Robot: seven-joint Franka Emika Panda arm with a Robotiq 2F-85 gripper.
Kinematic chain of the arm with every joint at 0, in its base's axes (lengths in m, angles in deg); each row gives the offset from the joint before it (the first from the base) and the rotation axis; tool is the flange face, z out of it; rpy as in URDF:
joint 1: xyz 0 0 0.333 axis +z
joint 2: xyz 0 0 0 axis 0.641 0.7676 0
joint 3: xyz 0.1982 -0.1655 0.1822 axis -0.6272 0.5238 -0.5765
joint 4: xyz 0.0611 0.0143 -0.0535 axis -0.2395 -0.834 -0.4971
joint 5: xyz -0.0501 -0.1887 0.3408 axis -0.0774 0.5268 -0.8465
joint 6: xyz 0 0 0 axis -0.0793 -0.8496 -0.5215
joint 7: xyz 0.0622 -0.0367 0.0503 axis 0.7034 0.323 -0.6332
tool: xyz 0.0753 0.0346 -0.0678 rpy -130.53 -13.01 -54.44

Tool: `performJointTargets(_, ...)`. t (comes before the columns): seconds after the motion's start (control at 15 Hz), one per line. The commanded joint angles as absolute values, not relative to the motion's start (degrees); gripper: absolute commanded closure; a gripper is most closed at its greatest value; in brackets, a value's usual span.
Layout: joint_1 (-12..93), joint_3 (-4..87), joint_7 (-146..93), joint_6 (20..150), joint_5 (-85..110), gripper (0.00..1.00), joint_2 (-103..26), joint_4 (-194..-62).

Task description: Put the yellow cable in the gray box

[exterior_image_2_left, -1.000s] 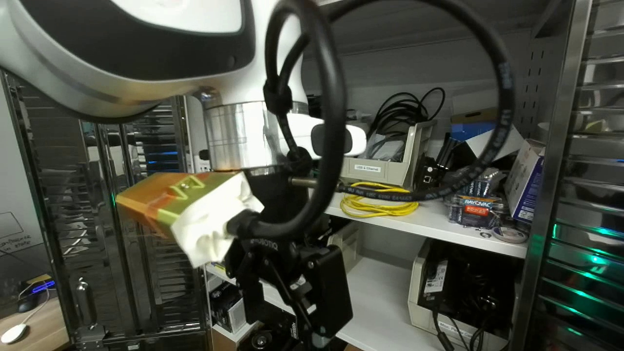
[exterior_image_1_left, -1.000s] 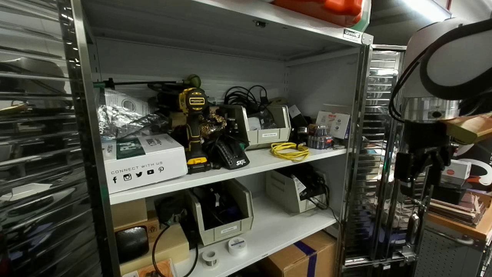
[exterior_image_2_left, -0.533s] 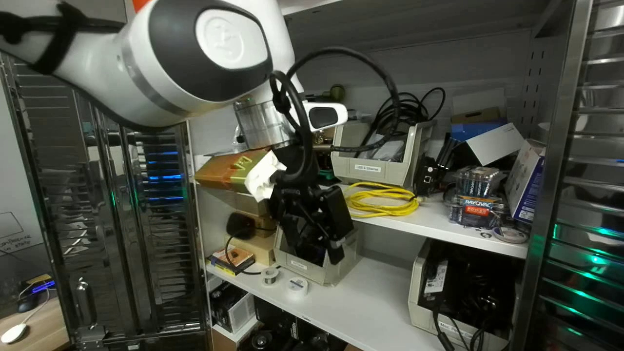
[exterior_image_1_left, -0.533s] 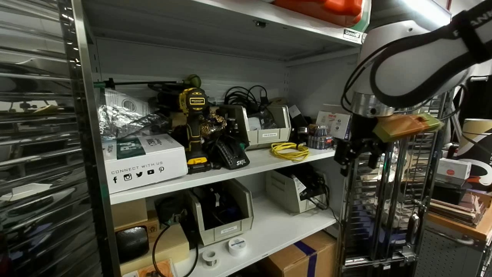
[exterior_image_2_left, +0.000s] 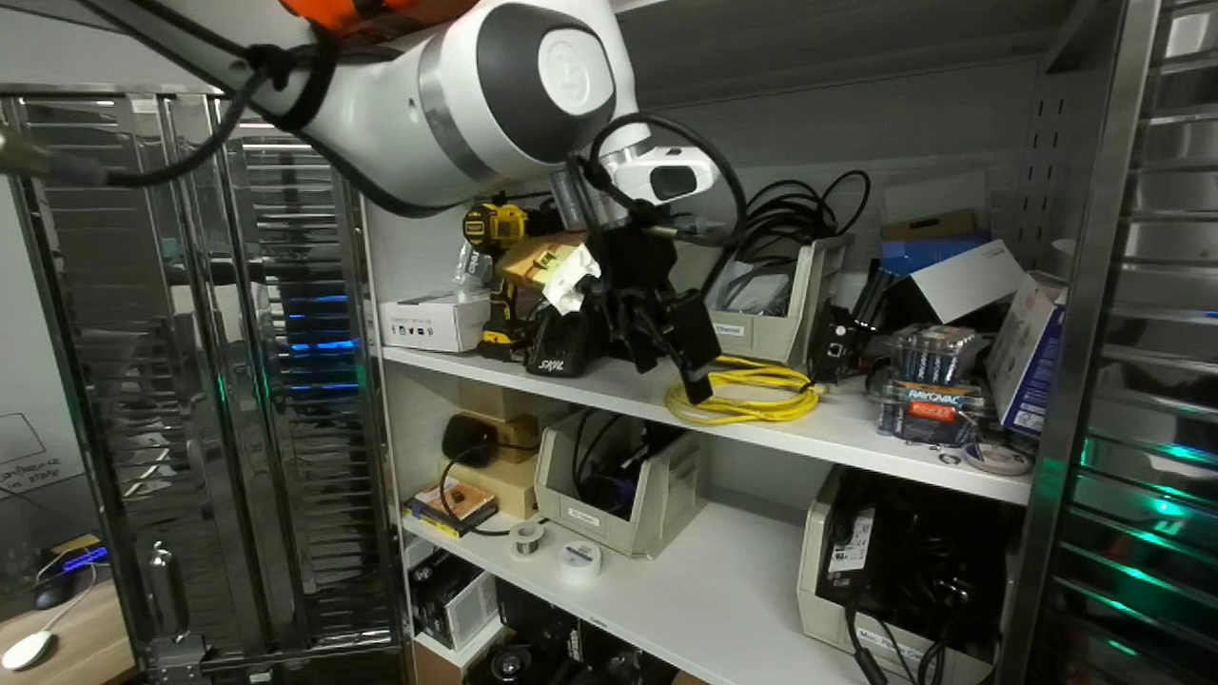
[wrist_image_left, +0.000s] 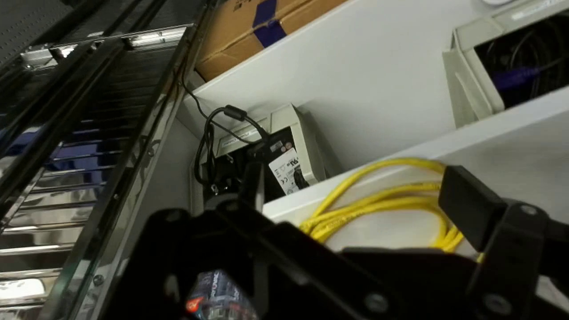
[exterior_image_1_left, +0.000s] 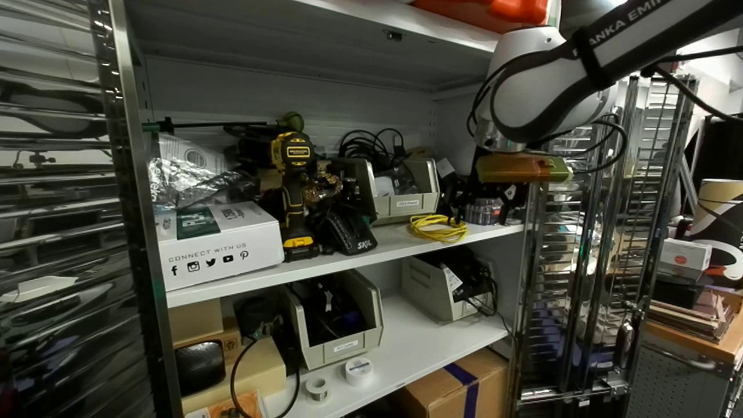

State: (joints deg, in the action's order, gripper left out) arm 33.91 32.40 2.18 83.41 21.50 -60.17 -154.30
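One flattened oval coil of bright yellow cable (exterior_image_1_left: 436,234) lies on the white shelf (exterior_image_2_left: 842,425), just in front of the open light-gray plastic bin (exterior_image_1_left: 400,213), judged to be the gray box. Black two-fingered gripper (wrist_image_left: 355,186): fingers wide apart, nothing held. Wrist view places the coil beyond and between them, long axis roughly along the shelf edge; contact undetermined.

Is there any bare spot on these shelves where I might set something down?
In both exterior views, the lower shelf looks bare between its left bin and right bin. A narrower strip lies on the upper shelf between the SKIL device and yellow cable, with the claw nearby. It's crowded around the drill and batteries.
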Motion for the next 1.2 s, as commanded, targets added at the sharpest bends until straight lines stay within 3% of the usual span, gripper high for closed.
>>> performJointTargets(0.0,34.8,34.5,7.4,82.9,20.9,0.00,-53.7,-145.0)
performJointTargets(0.73,39.3,39.3,13.1,81.2,18.7,0.00,-38.3,-131.4)
performJointTargets(0.8,39.7,39.4,12.9,81.1,18.1,0.20,-38.1,-131.5)
performJointTargets(1.13,40.7,40.2,13.5,80.2,18.2,0.57,-40.8,-133.8)
